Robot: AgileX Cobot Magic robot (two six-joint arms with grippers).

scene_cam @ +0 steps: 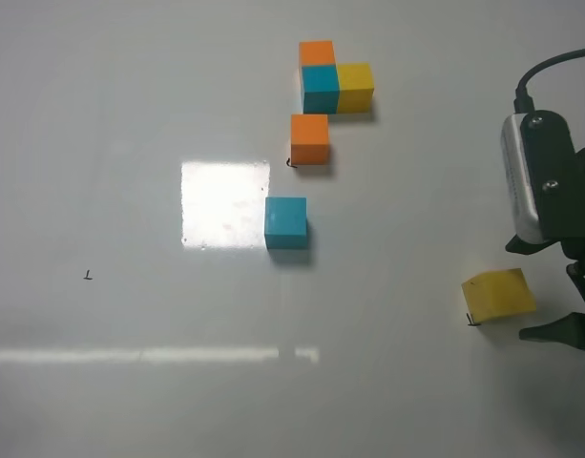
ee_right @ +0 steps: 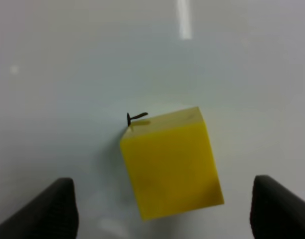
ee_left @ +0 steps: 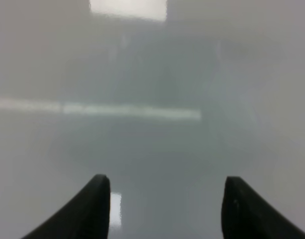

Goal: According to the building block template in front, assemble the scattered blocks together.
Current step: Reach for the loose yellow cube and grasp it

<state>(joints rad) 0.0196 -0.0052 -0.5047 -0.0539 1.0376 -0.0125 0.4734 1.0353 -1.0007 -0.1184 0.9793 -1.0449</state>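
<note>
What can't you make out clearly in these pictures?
- Left pincer: absent from the high view; its wrist view is blurred, showing only hazy table.
- Right pincer: cut off by the high view's right edge.
- Dark mark beside the loose orange cube: too small to read.

Right hand (ee_right: 164,204), jaws spread wide
</note>
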